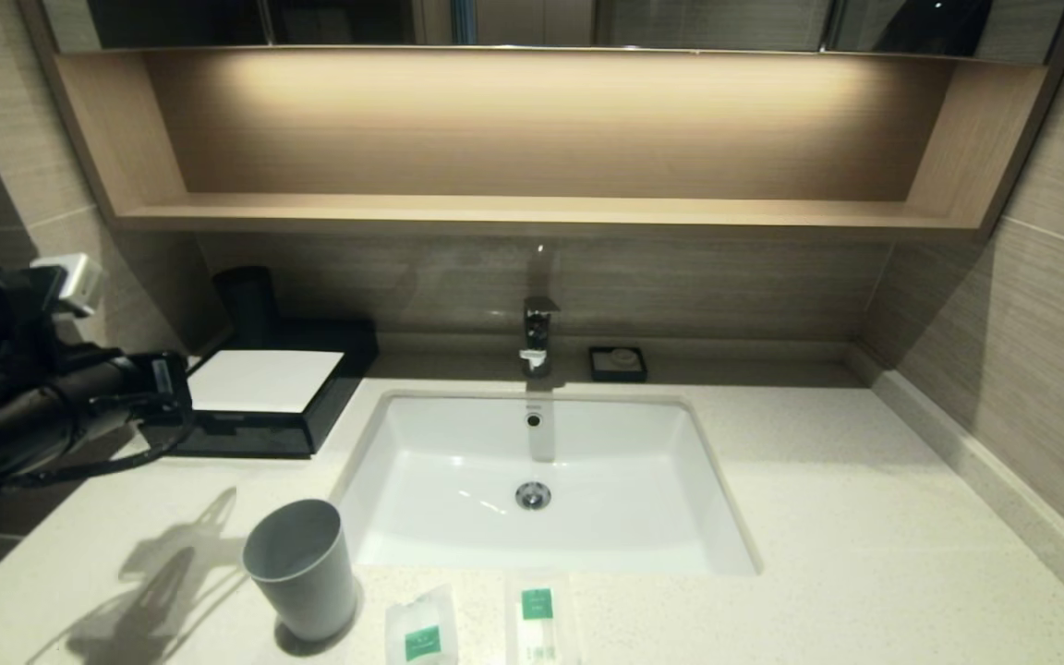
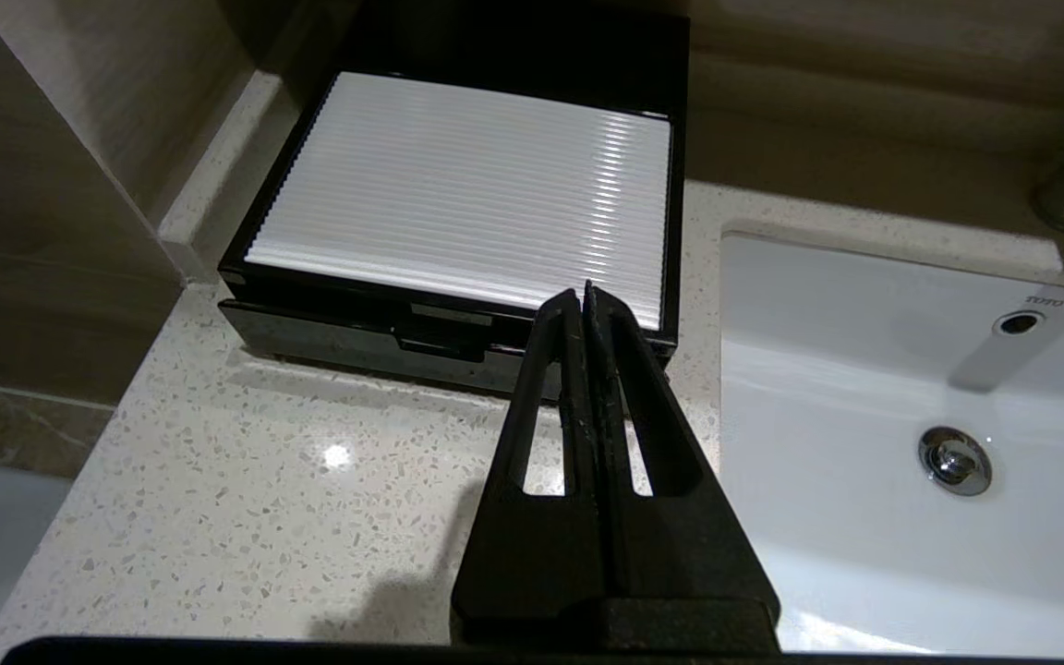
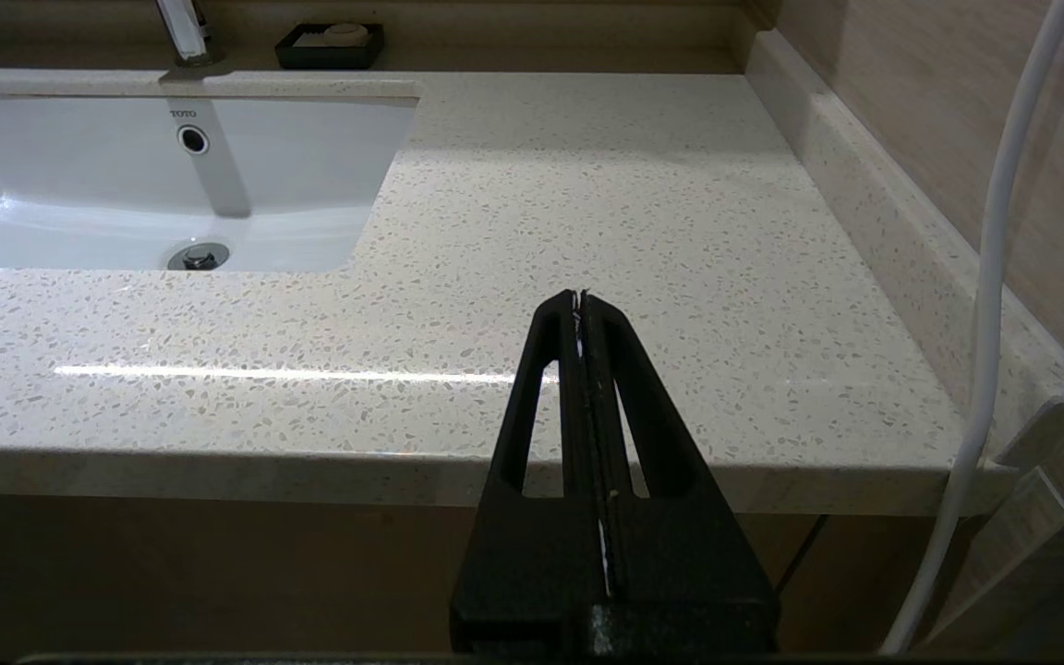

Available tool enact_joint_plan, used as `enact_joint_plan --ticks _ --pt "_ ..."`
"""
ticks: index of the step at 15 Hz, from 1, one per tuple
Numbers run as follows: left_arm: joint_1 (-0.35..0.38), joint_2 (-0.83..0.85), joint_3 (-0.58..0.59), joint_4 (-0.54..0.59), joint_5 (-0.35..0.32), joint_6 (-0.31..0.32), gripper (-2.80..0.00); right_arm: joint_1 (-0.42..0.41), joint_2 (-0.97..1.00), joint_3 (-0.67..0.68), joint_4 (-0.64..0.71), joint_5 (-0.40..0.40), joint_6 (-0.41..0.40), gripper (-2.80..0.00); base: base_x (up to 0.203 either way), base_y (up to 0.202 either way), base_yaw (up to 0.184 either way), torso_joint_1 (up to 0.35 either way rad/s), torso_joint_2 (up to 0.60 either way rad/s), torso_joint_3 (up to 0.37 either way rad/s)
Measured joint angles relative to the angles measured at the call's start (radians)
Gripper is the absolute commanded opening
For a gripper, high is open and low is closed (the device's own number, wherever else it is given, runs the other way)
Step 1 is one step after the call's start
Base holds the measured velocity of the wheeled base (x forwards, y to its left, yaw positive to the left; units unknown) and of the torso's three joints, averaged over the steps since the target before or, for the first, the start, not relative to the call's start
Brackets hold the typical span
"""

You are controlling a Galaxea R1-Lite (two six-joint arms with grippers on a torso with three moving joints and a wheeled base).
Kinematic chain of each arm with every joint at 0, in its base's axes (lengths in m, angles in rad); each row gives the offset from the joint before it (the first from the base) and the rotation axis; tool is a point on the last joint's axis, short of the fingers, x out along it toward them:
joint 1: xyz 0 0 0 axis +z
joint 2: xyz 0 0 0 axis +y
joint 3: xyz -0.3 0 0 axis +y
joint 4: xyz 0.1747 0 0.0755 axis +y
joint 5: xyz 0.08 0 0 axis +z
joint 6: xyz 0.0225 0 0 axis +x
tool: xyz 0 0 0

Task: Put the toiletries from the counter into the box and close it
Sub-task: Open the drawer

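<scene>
Head view takes in the whole counter, a pale speckled slab running across the lower frame with the white sink set in at centre. The box sits at centre left, against the back wall, lid down, its white top panel facing up and its long axis running from the wall toward the counter's front edge. Only this view shows the grey cup standing upright at lower left of centre, and, just to its right along the bottom edge, the two sachets: the left sachet lies slightly skewed, the right sachet lies with its long axis pointing up the frame toward the sink, each with its green label up. The small black soap dish rests by the wall right of the tap. The left wrist view alone shows the box's front catch, facing the camera at centre, and the left gripper with its fingers pressed together on nothing, tips level with the box's front right corner, above the counter. The right wrist view alone shows the right gripper, likewise pinched together and empty, hanging off the counter's front edge on the bare right side, well apart from every task item.
</scene>
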Motion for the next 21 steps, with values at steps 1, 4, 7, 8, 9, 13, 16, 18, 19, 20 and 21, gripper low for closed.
enact_joint_plan --ticks 1,4,7,8,9,13,16,18,19,20,21 --pt "0.000 0.033 -0.007 -0.001 0.000 0.001 -2.80 0.000 0.000 0.000 0.000 0.000 0.000 -2.80 0.000 0.000 0.000 0.000 0.00 0.000" --pt "0.021 0.118 -0.029 -0.004 0.001 0.017 -2.80 0.000 0.000 0.000 0.000 0.000 0.000 -2.80 0.000 0.000 0.000 0.000 0.00 0.000" --pt "0.034 0.173 -0.033 -0.008 0.002 0.037 -2.80 0.000 0.000 0.000 0.000 0.000 0.000 -2.80 0.000 0.000 0.000 0.000 0.00 0.000" --pt "0.041 0.189 -0.035 -0.009 0.001 0.042 -2.80 0.000 0.000 0.000 0.000 0.000 0.000 -2.80 0.000 0.000 0.000 0.000 0.00 0.000" --pt "0.047 0.203 -0.037 -0.009 0.001 0.046 -2.80 0.000 0.000 0.000 0.000 0.000 0.000 -2.80 0.000 0.000 0.000 0.000 0.00 0.000" --pt "0.059 0.255 -0.039 -0.040 0.001 0.051 -2.80 0.000 0.000 0.000 0.000 0.000 0.000 -2.80 0.000 0.000 0.000 0.000 0.00 0.000" --pt "0.067 0.290 -0.036 -0.066 0.001 0.060 -2.80 0.000 0.000 0.000 0.000 0.000 0.000 -2.80 0.000 0.000 0.000 0.000 0.00 0.000" --pt "0.072 0.309 -0.037 -0.067 0.002 0.061 -2.80 0.000 0.000 0.000 0.000 0.000 0.000 -2.80 0.000 0.000 0.000 0.000 0.00 0.000" --pt "0.073 0.317 -0.037 -0.067 0.003 0.061 -2.80 0.000 0.000 0.000 0.000 0.000 0.000 -2.80 0.000 0.000 0.000 0.000 0.00 0.000" --pt "0.073 0.324 -0.038 -0.067 0.003 0.061 -2.80 0.000 0.000 0.000 0.000 0.000 0.000 -2.80 0.000 0.000 0.000 0.000 0.00 0.000" --pt "0.073 0.331 -0.039 -0.067 0.003 0.061 -2.80 0.000 0.000 0.000 0.000 0.000 0.000 -2.80 0.000 0.000 0.000 0.000 0.00 0.000"
